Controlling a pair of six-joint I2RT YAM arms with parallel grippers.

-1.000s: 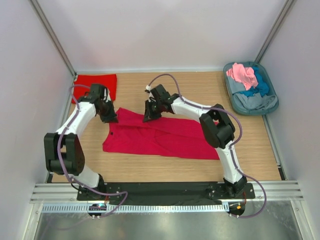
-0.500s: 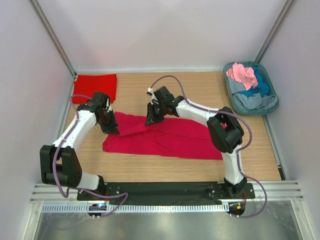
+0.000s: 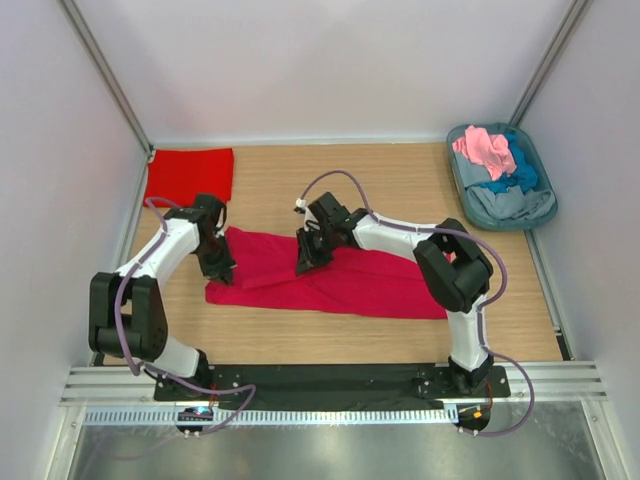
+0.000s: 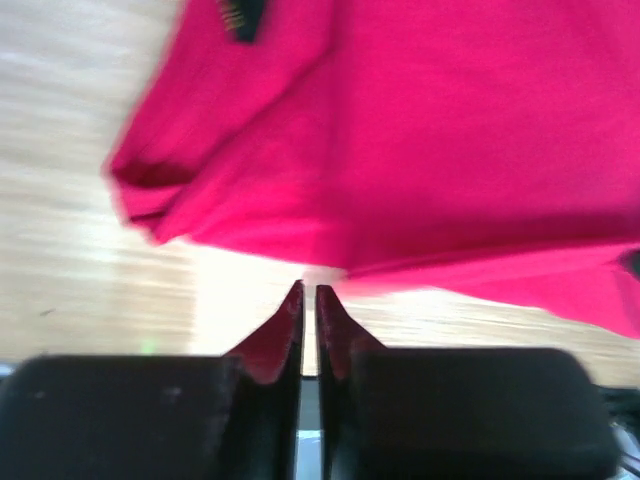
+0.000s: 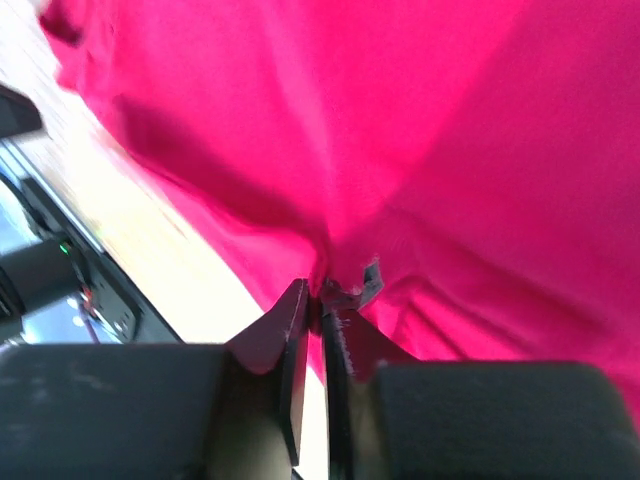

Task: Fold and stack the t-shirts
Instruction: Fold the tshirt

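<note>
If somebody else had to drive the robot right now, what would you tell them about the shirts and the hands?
Left gripper: starting to open, empty, by the far edge of the pinkish-red shirt near its left end.
Right gripper: shut on the same edge, nearer the middle.
That shirt lies across the middle of the table, fold not finished.
Done: the red shirt lies folded in the far left corner.
Left: finish this fold and stack it, then do the pink shirt, blue shirt and grey shirt in the tub, far right.

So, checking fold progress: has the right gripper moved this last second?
Yes. Right gripper, shut on the shirt, moved toward the near edge of the table, away from its back edge.
</note>
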